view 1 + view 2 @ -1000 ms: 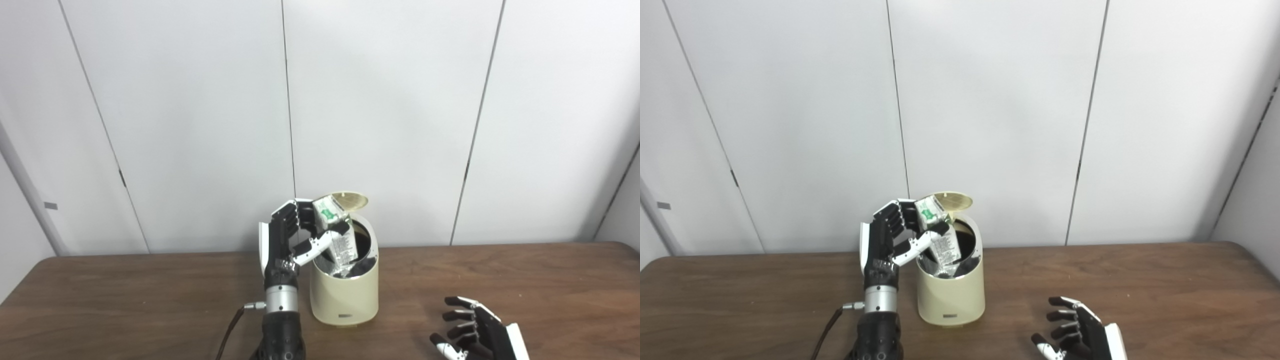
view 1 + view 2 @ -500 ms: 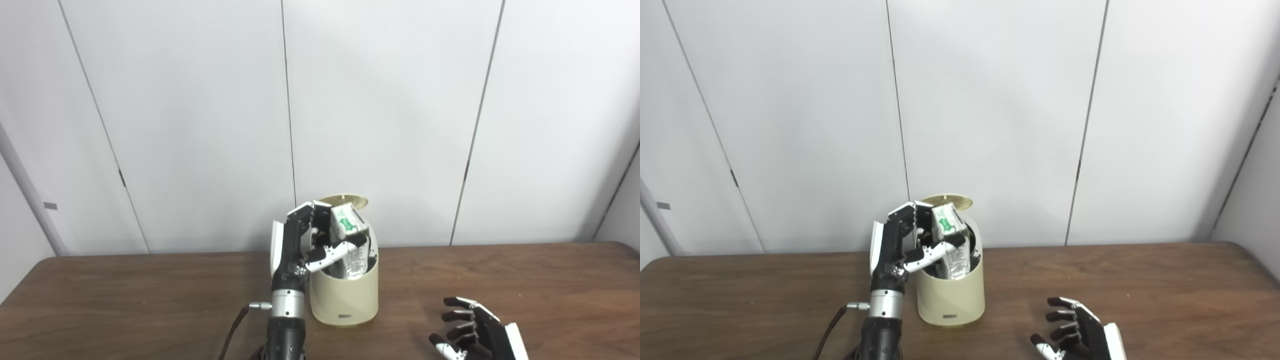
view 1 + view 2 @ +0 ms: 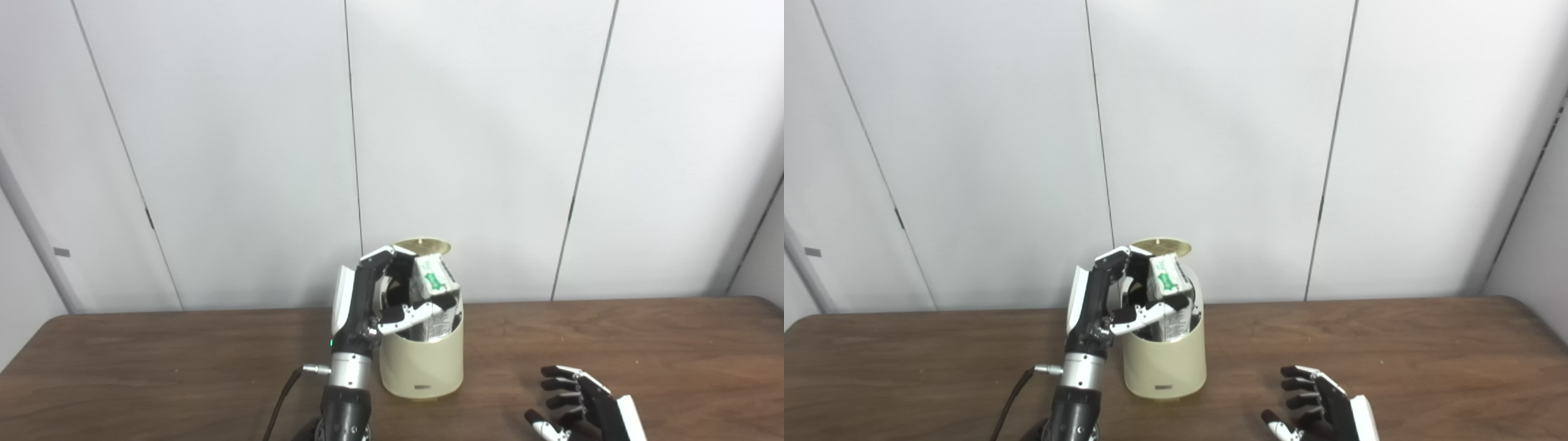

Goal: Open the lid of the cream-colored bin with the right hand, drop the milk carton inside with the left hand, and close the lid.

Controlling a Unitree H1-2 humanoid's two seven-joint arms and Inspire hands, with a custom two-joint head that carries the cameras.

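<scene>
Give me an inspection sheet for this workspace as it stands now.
Surface: brown wooden table, bare wood around the bin.
Job's things: cream bin upright, lid raised; milk carton tilted, lower end inside the bin's mouth.
Clutter: nothing seen.
Hands: left hand gripping the carton over the bin; right hand open, low over the table near the front edge, holding nothing.
Cables: dark cable leading from the left wrist.
Surroundings: plain white wall panels.
</scene>
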